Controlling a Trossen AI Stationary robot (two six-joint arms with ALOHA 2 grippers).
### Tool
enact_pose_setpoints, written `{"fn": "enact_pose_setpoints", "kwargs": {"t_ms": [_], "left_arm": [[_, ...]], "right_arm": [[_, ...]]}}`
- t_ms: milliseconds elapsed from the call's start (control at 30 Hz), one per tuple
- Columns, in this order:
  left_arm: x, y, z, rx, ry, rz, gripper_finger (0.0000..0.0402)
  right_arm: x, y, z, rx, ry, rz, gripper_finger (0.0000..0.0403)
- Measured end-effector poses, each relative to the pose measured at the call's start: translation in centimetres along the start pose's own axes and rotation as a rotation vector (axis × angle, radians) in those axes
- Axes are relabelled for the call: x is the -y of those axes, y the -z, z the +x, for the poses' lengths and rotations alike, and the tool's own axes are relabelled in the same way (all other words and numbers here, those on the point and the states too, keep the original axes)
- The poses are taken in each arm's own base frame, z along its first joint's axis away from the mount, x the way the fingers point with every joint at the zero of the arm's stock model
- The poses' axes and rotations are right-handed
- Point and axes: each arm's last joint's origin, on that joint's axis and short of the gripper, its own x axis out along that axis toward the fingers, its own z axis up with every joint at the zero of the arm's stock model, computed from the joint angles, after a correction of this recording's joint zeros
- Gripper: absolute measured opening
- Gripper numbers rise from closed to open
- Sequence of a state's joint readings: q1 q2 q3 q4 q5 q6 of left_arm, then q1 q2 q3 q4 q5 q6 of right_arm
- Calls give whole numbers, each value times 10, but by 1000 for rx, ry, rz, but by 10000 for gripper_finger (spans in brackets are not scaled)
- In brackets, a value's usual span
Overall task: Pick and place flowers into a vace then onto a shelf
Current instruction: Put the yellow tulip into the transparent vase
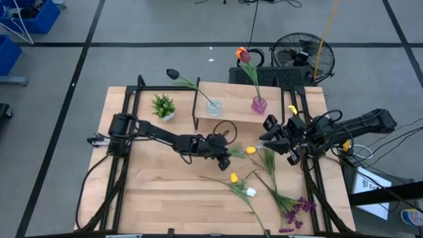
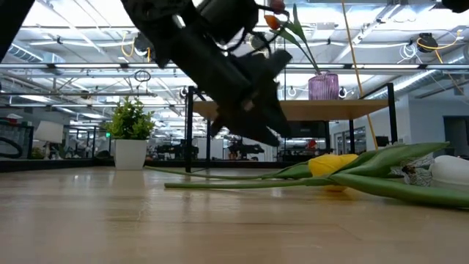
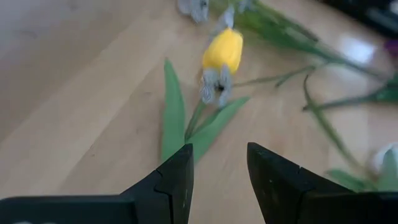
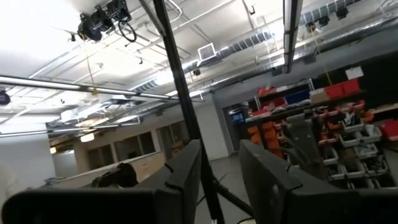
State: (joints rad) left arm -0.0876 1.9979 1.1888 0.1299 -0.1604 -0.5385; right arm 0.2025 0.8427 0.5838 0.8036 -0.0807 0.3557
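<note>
The light-wood counter point(image 1: 158, 192) carries everything, and the shelf point(image 1: 238, 106) stands toward its far edge, so I'll place things onto that shelf. On the shelf a clear glass vase point(image 1: 213, 108) already holds a dark-headed flower point(image 1: 173, 73), and a purple vase point(image 1: 258, 104) beside it holds a red and orange one point(image 1: 244, 55). Just off the shelf's end sits a small potted plant point(image 1: 163, 106).

In front of the shelf, out on the open counter, the loose flowers point(image 1: 264, 188) lie scattered: yellow, white and purple heads on long green stems.

The left gripper point(image 1: 223, 157) hangs low in front of the shelf, fingers parted a little and empty, with a yellow tulip point(image 3: 223, 51) lying just ahead of it. So this looks like the pick-up step. Next it would need to settle over the stem and close.

The right gripper point(image 1: 272, 140) waits near the shelf's purple-vase end, narrowly open, holding nothing.
</note>
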Motion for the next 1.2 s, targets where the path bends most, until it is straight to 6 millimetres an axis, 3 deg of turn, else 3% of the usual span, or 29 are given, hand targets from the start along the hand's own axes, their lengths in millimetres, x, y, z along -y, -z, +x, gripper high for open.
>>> {"fn": "enact_pose_setpoints", "kwargs": {"t_ms": [467,667,767,967,1200], "left_arm": [[-30,19,30,-75,-113,-3,154],[-28,22,30,-96,-101,41,150],[-28,21,30,-102,-76,49,121],[-27,25,30,-171,-4,41,15],[-15,22,22,-174,59,-30,6]], "right_arm": [[-11,8,0,-55,-47,33,105],[-15,10,0,-65,-68,44,105],[-17,10,0,-68,-78,49,105],[-19,11,0,-70,-84,52,105],[-19,11,0,-69,-84,52,105]]}}
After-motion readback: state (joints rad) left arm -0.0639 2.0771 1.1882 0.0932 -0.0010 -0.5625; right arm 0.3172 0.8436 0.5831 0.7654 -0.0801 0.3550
